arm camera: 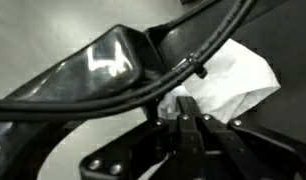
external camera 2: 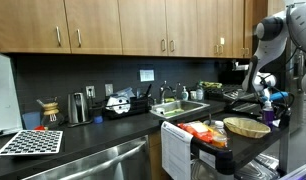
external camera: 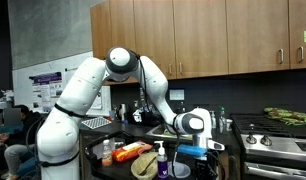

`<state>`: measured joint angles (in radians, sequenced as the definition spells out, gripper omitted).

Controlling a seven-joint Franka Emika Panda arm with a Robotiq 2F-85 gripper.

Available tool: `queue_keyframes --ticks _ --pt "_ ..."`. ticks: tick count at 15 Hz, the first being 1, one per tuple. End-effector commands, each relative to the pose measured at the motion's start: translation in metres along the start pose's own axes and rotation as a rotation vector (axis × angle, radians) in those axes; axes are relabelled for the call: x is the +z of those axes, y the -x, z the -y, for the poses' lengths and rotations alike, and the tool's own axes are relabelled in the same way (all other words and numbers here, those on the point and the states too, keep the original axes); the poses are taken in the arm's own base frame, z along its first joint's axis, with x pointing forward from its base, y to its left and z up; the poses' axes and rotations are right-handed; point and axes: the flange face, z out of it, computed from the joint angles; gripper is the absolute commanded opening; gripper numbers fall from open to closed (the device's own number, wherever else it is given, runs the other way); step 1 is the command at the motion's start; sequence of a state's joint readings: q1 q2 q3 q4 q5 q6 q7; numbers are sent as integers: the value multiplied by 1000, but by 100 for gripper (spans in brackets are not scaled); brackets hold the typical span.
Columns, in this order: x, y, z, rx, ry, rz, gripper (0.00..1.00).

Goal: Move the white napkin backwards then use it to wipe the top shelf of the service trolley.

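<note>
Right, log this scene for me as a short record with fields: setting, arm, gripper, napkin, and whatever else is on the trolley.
setting: kitchen, wooden cabinets above a dark counter
arm: white arm bent down over the service trolley
gripper: gripper fingers together, apparently pinching the napkin's edge
napkin: white napkin, crumpled, lying just beyond the fingertips
other trolley items: woven basket, orange packets, bottle
trolley side: printed white sheet hanging down

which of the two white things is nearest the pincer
The crumpled napkin lying right at the pincer in the wrist view; the printed white sheet hangs flat off the trolley's end, away from the arm.
</note>
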<state>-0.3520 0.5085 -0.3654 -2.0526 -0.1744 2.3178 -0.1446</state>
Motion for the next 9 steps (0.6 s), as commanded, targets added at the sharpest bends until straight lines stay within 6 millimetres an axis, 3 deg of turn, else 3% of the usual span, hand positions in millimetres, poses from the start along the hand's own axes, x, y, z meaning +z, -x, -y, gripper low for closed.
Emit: queue_keyframes --ticks 1,9 --pt "6 -15 15 -15 2 -11 0" --pt "-35 -74 70 -132 10 -99 0"
